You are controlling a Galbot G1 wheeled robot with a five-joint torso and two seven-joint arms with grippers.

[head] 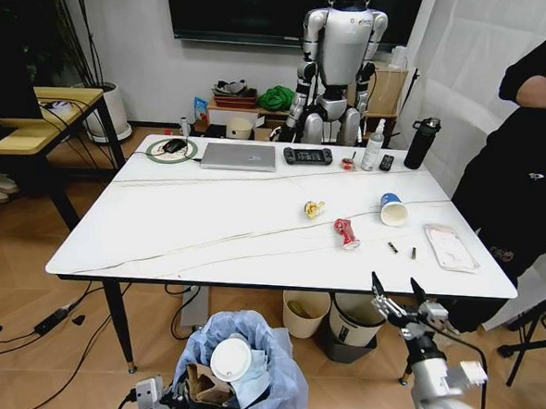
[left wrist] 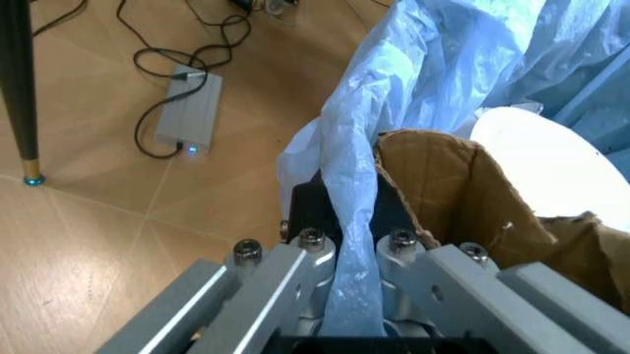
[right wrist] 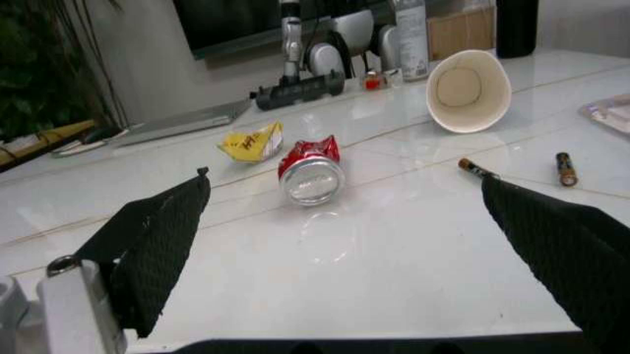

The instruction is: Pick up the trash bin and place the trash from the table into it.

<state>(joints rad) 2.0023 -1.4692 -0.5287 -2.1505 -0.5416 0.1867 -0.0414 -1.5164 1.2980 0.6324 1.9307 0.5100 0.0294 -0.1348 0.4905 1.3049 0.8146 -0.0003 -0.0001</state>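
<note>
Left wrist view: left end effector is clamped on a fold of the light-blue bag of the trash bin; the plastic runs straight between its metal fingers. Just beside the pinched fold sits torn brown cardboard, with a white round lid behind it at centre right of the frame. On the wood floor at upper left lies a grey power brick with its cable.

Head view: the bin is at bottom centre, held in front of the near edge of the table; lid and cardboard show inside it. The right end effector is at lower right, fingers spread wide and gripping nothing, at the table's near edge.

Right wrist view: between the two spread black pads lies a crushed red can, a yellow wrapper just beside it, and a paper cup on its side farther back. Two small batteries lie at right. A silver laptop rests at the table's far side.
</note>
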